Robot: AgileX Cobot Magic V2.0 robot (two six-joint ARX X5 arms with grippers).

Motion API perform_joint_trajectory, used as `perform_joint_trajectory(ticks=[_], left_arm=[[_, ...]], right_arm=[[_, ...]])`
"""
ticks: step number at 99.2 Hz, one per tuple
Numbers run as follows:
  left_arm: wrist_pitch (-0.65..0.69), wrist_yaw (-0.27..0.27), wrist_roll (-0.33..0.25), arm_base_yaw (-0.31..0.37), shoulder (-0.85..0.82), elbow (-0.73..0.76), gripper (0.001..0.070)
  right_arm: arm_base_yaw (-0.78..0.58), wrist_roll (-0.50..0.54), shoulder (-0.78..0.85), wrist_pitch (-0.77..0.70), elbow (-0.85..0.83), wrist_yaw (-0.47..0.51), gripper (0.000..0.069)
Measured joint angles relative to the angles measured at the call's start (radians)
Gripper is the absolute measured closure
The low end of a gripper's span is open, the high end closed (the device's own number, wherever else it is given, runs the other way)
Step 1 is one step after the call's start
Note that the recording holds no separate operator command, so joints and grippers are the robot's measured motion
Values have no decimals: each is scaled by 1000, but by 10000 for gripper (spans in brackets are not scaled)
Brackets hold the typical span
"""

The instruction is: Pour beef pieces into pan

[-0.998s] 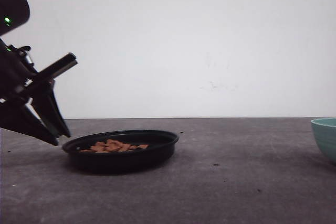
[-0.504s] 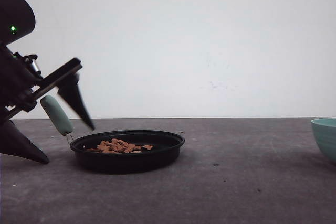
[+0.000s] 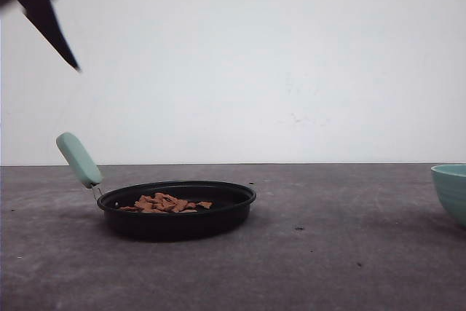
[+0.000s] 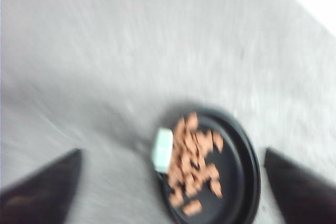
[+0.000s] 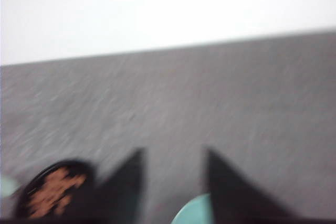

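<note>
Black and shallow, the pan (image 3: 177, 209) sits on the grey table (image 3: 328, 267) in the lower left of the front view. Its pale green handle (image 3: 79, 159) sticks up and out to the left, and nothing is touching it. High in the upper left corner a dark fingertip of the left gripper (image 4: 173, 190) points down, well above the handle. In the left wrist view its two fingers (image 4: 42, 190) stand wide apart at the bottom corners with nothing between them, and the pan lies on the table beyond them.

The beef pieces (image 3: 166, 203) lie in a small heap inside the pan, toward its left side. They are little orange-brown chunks. They look light and loose, so I think they would slide and tumble easily if tipped. The pan looks stiff and a bit heavy, and the handle is the best place to hold it.

At the far right edge of the front view is part of a teal bowl (image 3: 451, 191). I cannot see what is in it.

In the right wrist view the right gripper (image 5: 173, 192) has its fingers spread with an empty gap. The bowl rim peeks in at the bottom.

The beef looks to be in the pan still, so the job does not seem done yet.
</note>
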Motion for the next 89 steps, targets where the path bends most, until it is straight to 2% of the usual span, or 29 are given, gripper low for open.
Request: perform_joint_trajectory(ticks=[4, 13, 17, 22, 34, 48, 62, 89], left_arm=[[-25, -25, 20, 7, -67, 0, 287], [-59, -76, 71, 14, -222, 0, 551], [-66, -97, 98, 14, -290, 0, 622], [-82, -122, 135, 14, -372, 0, 667], [-163, -175, 186, 14, -540, 2, 694], [-292, -222, 206, 14, -597, 2, 696], [-335, -224, 210, 14, -628, 0, 696], [-337, -229, 210, 14, -632, 0, 696]], right_arm=[[0, -21, -6, 56, -10, 25, 625], [0, -67, -26, 189, -52, 48, 663], [0, -89, -37, 238, -74, 74, 669], [0, -115, -50, 276, -97, 106, 673], [0, -166, -83, 290, -151, 154, 676], [6, -200, -91, 282, -173, 177, 676], [8, -206, -93, 279, -173, 182, 676], [14, -210, -97, 279, -173, 183, 676]])
